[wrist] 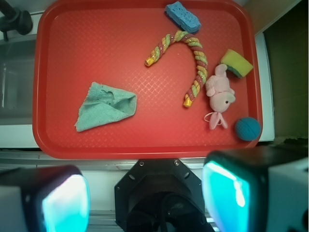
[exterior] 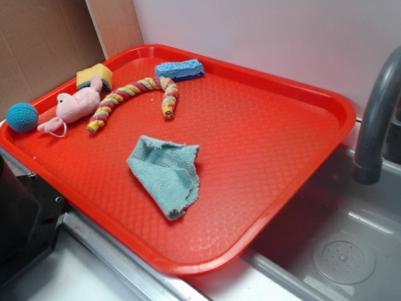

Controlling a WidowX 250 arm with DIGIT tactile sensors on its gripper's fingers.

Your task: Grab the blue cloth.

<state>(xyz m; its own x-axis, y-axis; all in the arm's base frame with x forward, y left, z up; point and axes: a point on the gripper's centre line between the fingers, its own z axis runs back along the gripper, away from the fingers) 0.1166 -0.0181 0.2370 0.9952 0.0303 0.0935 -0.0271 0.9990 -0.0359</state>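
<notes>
A red tray [wrist: 145, 145] is seen from above, filling most of the wrist view. The blue cloth [wrist: 106, 106] is laid crumpled on the tray's left half, well apart from the other things. A bright-blue sponge [wrist: 182, 16] is placed near the far rim. A twisted rope toy [wrist: 186, 60] is curved in an arch right of centre. Just beside it a pink plush toy [wrist: 219, 94] is laid, with a yellow-and-green sponge [wrist: 236, 63] beyond it and a blue crocheted ball [wrist: 247, 128] nearer. The gripper [wrist: 147, 193] is held off the tray's near edge, its fingers [wrist: 65, 200] spread wide apart and nothing held between them.
</notes>
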